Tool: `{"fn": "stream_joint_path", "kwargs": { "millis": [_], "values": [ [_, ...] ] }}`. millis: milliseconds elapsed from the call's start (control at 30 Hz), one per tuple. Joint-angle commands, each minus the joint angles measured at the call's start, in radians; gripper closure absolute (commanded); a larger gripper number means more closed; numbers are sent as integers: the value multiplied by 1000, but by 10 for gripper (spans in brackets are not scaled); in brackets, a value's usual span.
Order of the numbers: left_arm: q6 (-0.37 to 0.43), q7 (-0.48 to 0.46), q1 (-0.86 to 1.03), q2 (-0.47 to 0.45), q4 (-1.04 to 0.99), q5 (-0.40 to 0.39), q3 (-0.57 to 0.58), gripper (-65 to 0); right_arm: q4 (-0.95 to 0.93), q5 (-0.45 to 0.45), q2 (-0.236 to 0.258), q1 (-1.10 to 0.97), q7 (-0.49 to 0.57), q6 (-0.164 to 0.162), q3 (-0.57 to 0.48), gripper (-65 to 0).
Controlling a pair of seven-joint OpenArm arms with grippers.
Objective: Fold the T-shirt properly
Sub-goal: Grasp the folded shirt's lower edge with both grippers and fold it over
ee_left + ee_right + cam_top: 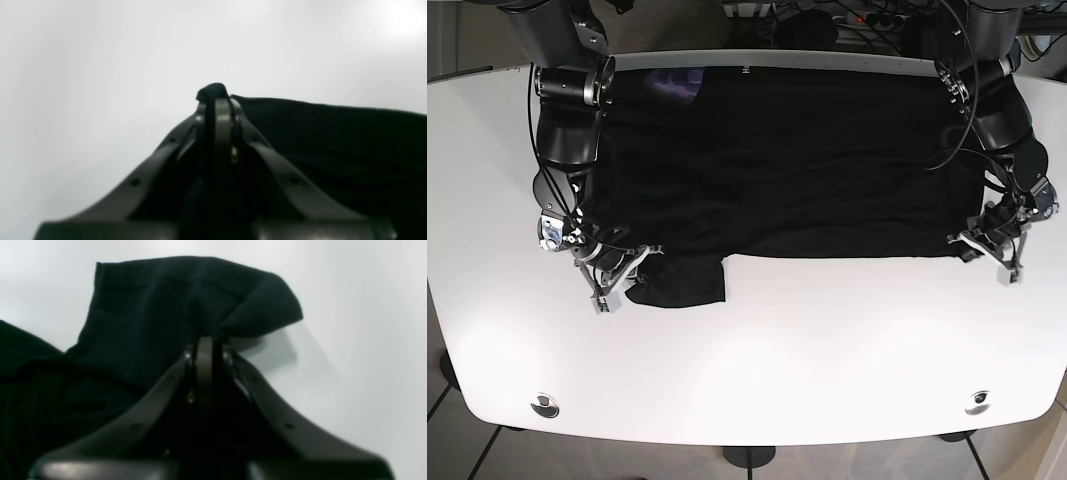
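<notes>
A black T-shirt (787, 160) lies spread across the far half of the white table, its front edge running straight from left to right. My left gripper (215, 96) is shut on a corner of the T-shirt (333, 140), at the right end of that edge in the base view (972, 243). My right gripper (205, 341) is shut on the T-shirt's sleeve (173, 306), which sticks out toward the front at the lower left in the base view (627, 280). The sleeve (682, 280) is partly lifted off the table.
The white table (827, 350) stretches bare in front of the shirt. Two round metal fittings (545, 405) (976, 402) sit near the front corners. Cables and arm bases (827, 15) crowd the far edge.
</notes>
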Motion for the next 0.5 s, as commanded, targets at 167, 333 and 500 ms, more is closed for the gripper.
{"fn": "stream_joint_path", "kwargs": {
  "millis": [167, 333, 500],
  "values": [
    [-8, 75, -11, -18, 219, -114, -5, -6, 267, 22, 20, 8, -84, -27, 3, -17],
    [-5, 160, 69, -23, 370, -242, -5, -4, 558, 23, 26, -78, -276, -27, 72, -17],
    [-5, 187, 178, -21, 489, -269, -56, -4, 888, 23, 1, -233, -477, -24, 131, -17]
  ]
}}
